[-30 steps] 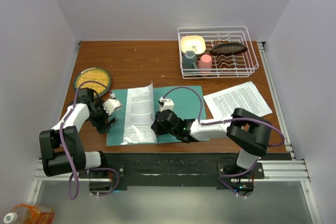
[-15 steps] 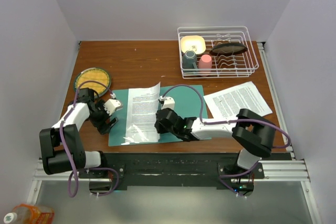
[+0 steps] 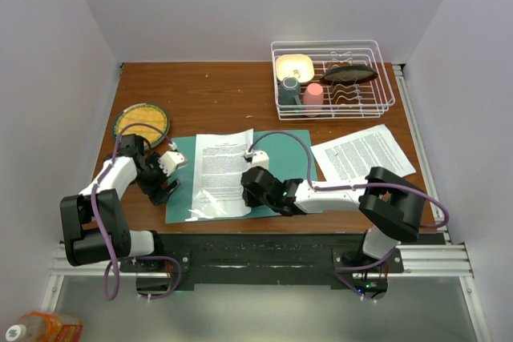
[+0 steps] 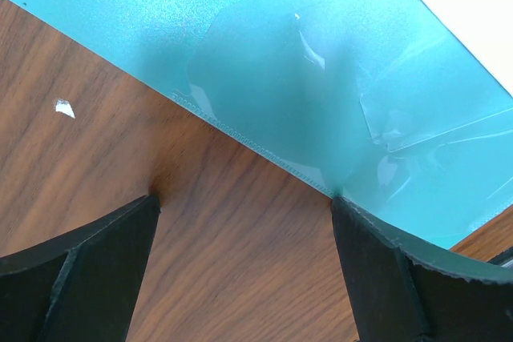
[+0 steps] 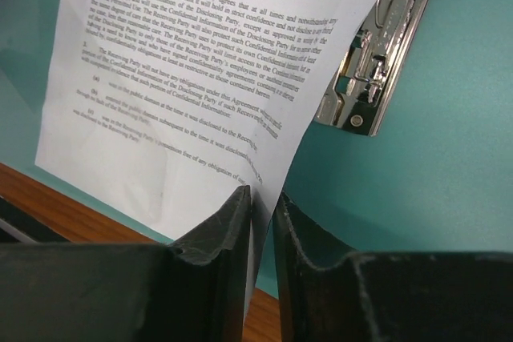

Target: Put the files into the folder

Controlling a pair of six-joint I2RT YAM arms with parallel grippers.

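The white printed paper sheet (image 3: pixel 220 172) has fallen flatter onto the flat teal card folder (image 3: pixel 290 148). The right gripper (image 5: pixel 263 202) has eased slightly apart around the sheet's edge. The left gripper (image 4: pixel 244 198) stays spread wide.

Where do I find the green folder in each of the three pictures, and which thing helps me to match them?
Top view: the green folder lies open in the middle, near the front edge of the table.
Left wrist view: it fills the upper right part.
Right wrist view: it fills the right side, behind the paper.
Shared landmark: the printed sheet lying on it, also seen in the right wrist view.
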